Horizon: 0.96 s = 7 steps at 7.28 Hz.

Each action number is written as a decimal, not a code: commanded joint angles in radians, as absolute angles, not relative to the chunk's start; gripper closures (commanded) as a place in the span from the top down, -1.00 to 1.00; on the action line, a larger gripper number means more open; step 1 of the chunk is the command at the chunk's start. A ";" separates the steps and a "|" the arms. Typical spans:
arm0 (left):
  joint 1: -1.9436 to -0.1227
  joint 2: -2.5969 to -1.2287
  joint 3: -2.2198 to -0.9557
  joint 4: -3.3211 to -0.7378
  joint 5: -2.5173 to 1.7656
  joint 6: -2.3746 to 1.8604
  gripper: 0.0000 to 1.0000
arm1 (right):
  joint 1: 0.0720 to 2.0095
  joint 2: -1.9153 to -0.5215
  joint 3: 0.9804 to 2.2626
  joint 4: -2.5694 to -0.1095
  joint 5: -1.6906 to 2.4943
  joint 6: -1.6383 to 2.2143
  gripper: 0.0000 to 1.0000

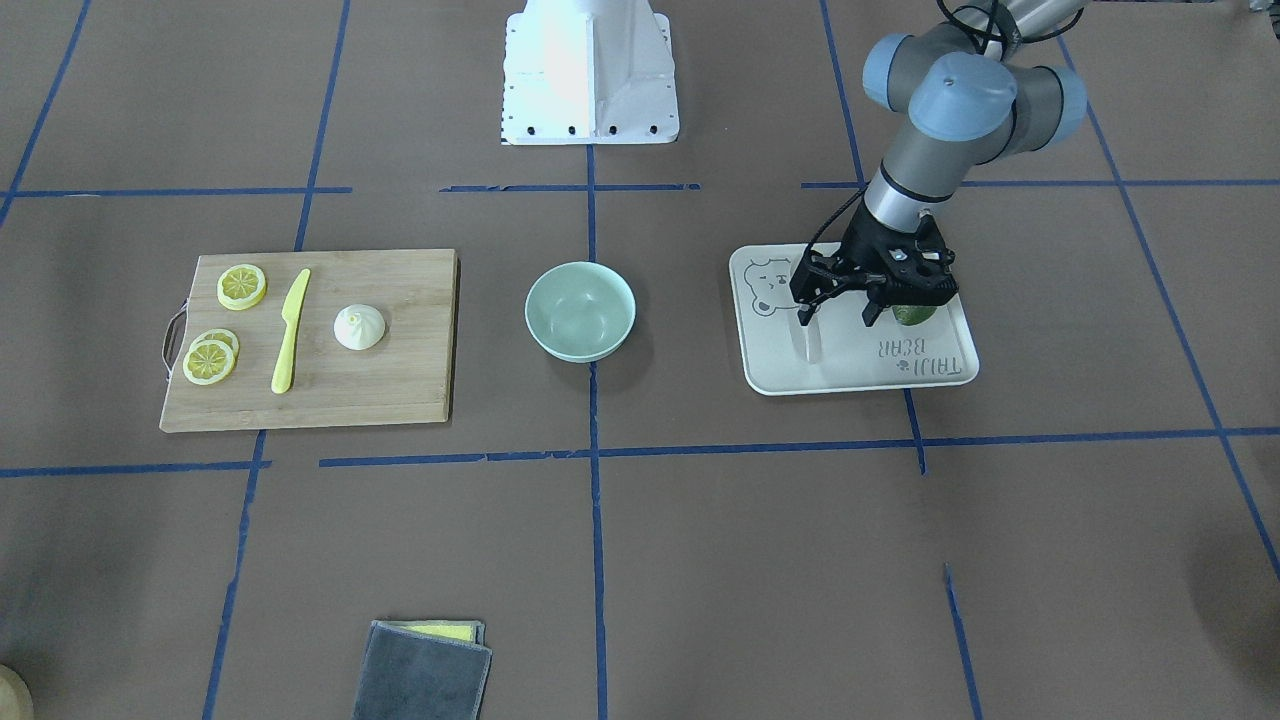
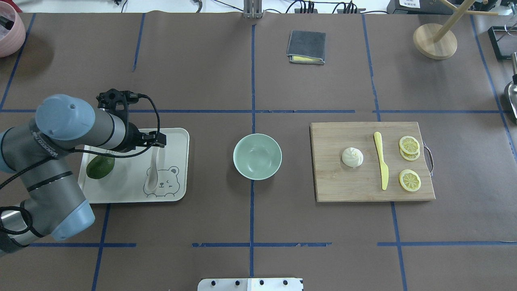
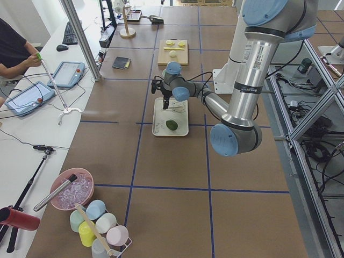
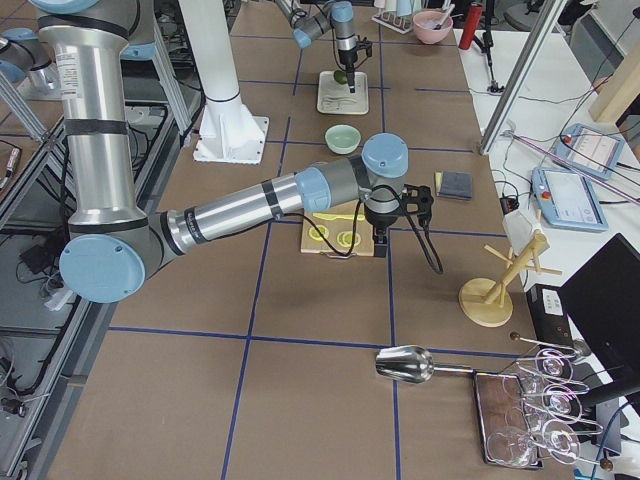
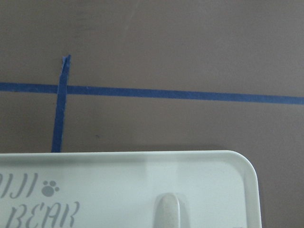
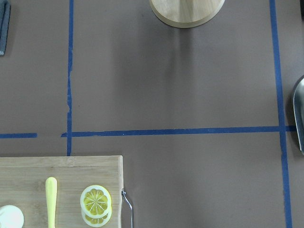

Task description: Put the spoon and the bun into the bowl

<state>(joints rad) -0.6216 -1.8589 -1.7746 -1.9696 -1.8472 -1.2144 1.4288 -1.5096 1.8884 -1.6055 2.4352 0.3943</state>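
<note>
Though brown, blue-taped table under bowl.

**Six views of one table: four fixed, two wrist-mounted.**
Front-facing and overhead views look steeply down from opposite sides, sharing the bowl at centre frame; side views look along the table; wrist views look down from close.

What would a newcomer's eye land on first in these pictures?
First, the left gripper, open by the spoon on the bear tray. Then the mint bowl at the table's centre, and the bun on the board with a yellow knife and lemon slices.
</note>
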 commanded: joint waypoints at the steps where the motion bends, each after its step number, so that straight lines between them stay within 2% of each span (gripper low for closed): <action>1: -0.569 -1.888 -1.726 -1.970 -1.792 -1.239 0.51 | 1.416 -1.509 1.904 -1.606 2.436 0.411 1.00; 2: -0.563 -1.884 -1.724 -1.970 -1.777 -1.239 0.38 | 1.414 -1.508 1.904 -1.606 2.436 0.413 1.00; 6: -0.565 -1.871 -1.727 -1.967 -1.775 -1.229 0.11 | 1.407 -1.508 1.905 -1.606 2.436 0.428 1.00; 7: -0.563 -1.873 -1.727 -1.965 -1.775 -1.229 -0.07 | 1.407 -1.508 1.905 -1.606 2.436 0.428 1.00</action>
